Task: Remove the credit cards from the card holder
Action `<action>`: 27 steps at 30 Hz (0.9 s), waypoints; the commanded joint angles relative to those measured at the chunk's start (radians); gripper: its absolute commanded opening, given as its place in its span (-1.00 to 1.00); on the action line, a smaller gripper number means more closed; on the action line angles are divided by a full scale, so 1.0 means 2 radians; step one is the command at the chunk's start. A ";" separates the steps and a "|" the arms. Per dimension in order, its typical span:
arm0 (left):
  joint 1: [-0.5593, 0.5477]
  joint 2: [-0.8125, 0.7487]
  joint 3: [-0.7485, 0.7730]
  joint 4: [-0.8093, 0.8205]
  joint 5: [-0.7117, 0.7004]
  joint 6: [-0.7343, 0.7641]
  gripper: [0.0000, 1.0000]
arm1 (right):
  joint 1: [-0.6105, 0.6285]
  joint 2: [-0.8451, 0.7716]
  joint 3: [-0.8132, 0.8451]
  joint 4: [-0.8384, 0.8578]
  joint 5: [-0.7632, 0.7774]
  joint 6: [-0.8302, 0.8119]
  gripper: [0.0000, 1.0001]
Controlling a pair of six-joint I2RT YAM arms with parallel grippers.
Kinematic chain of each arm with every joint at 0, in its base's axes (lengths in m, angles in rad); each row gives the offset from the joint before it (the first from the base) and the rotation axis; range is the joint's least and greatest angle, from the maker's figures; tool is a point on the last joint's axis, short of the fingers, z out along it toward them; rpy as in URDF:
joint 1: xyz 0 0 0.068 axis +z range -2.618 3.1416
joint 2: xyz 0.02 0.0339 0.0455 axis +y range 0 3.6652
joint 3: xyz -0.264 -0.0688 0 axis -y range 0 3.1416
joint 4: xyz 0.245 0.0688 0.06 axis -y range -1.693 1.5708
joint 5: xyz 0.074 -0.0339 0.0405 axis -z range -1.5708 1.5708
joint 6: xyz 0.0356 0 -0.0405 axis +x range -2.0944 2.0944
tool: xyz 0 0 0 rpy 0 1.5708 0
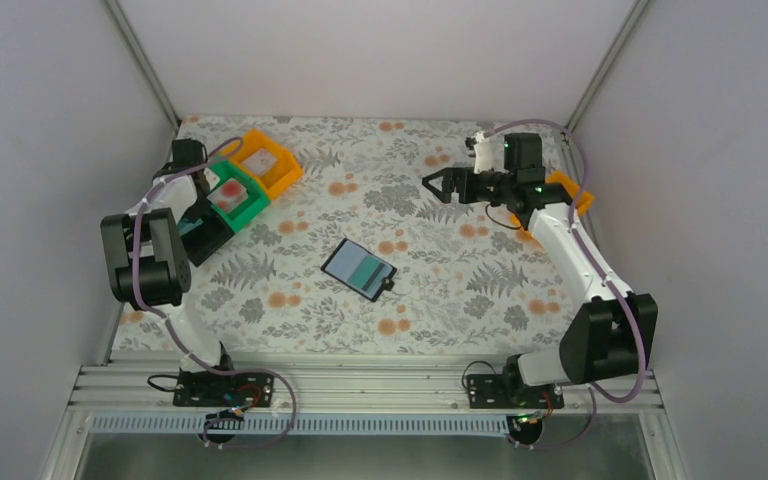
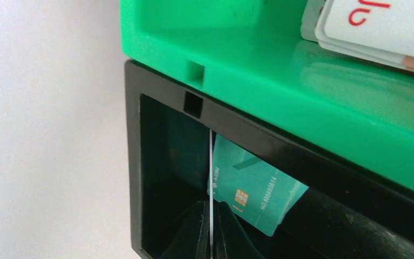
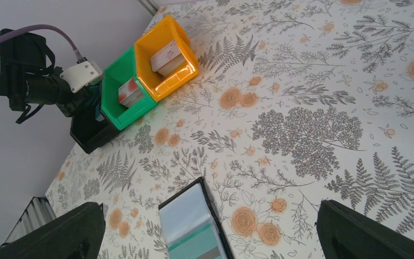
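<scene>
Your floral tabletop carries the card holder, lying open near its middle with the grey-blue inside facing up. Your left tool is pinched shut on a thin card seen edge-on, its colour not clear. It sits inside the black bin, well left of the card holder. A teal credit card leans in that bin just behind, and the green bin sits just beside it. Your right tool hangs wide and holds nothing, beyond the card holder and to its right.

Card holder open on floral table; row of bins beyond
</scene>
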 commanded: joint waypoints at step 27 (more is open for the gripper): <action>-0.002 0.023 -0.021 0.044 -0.001 0.026 -0.43 | -0.007 -0.005 -0.003 0.017 -0.038 -0.004 0.98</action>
